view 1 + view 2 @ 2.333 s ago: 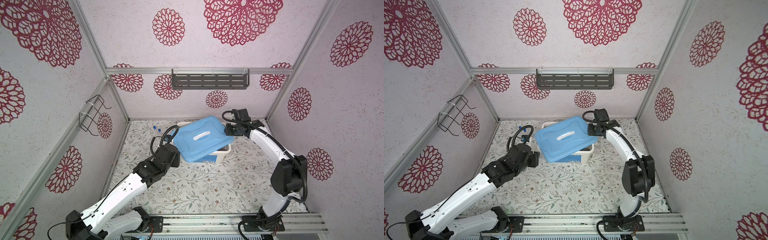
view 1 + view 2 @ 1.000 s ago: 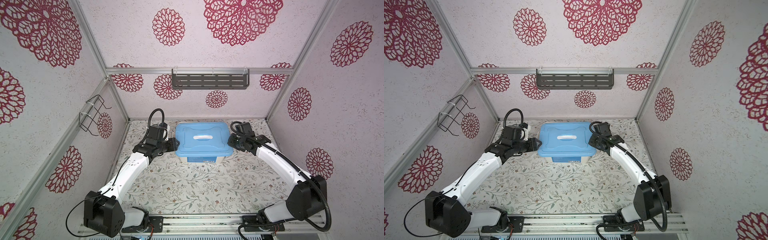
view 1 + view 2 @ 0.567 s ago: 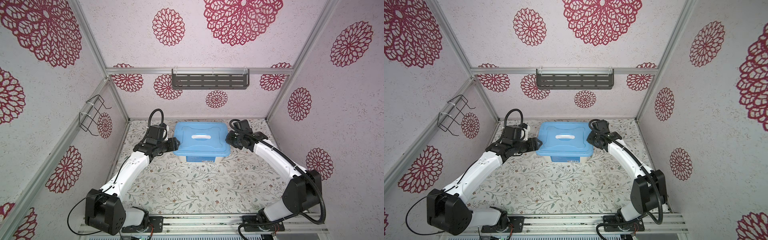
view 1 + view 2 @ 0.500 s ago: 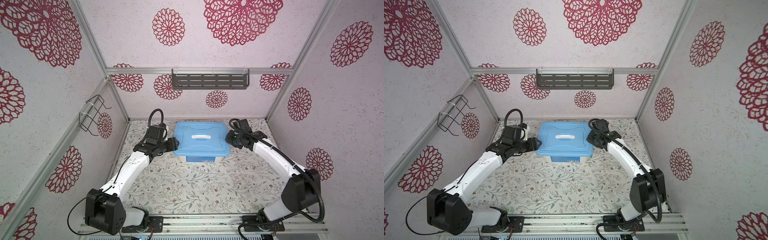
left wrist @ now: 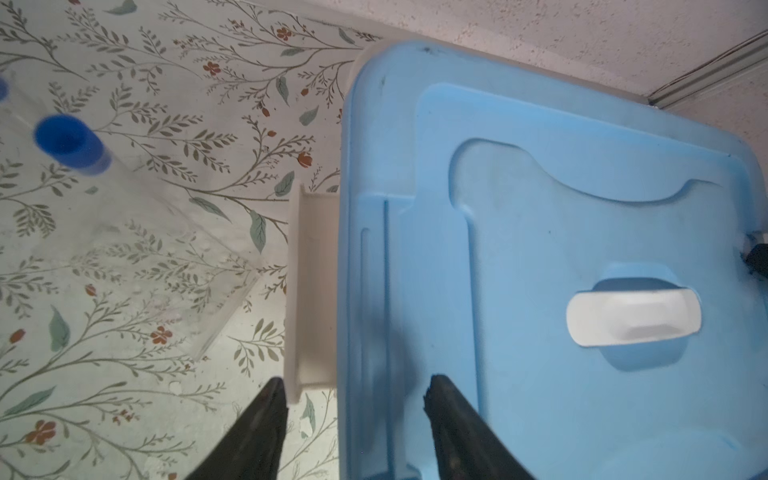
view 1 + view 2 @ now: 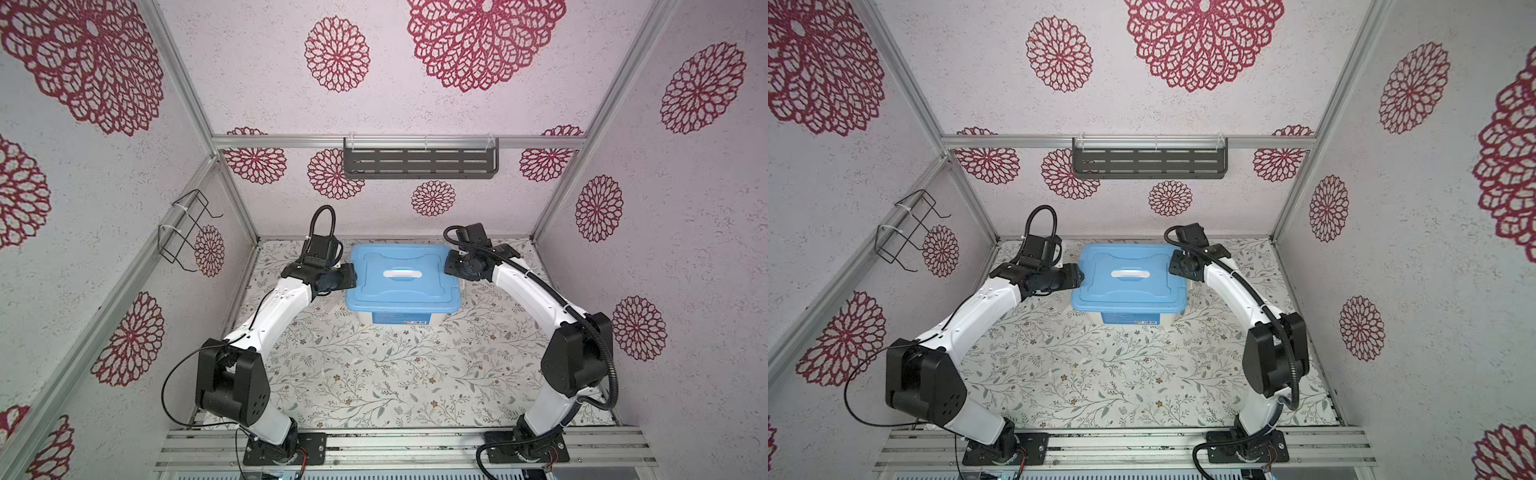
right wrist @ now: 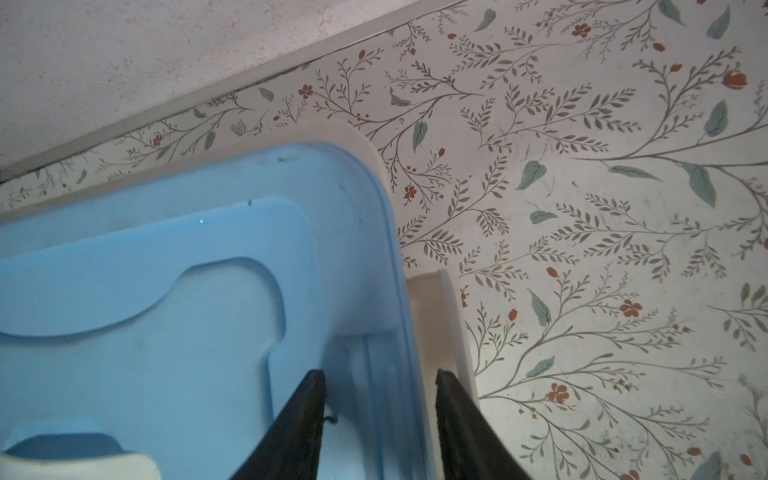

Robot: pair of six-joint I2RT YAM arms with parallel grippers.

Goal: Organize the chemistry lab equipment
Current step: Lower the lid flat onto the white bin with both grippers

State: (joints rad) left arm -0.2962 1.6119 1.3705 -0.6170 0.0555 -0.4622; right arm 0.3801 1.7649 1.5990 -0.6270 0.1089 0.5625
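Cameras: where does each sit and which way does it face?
Top views: high over the bases, looking down on both arms and the blue lid.
Left wrist: on that arm, past the left claw onto the lid's edge and a blue-capped tube.
Right wrist: on that arm, past the right claw onto the lid's opposite edge.
Shared: the lid.

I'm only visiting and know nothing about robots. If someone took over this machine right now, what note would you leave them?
Left gripper: fingers open, astride the left edge of the blue lid.
Right gripper: fingers open, astride its right edge.
Lid lies on the white tub, not yet seated.
See-through tube holder with a blue-capped tube sits on the table beside the tub, outside it; other equipment not in sight.
Done: lid over the tub.
Left: probably fastening the lid, and deciding where the holder goes.
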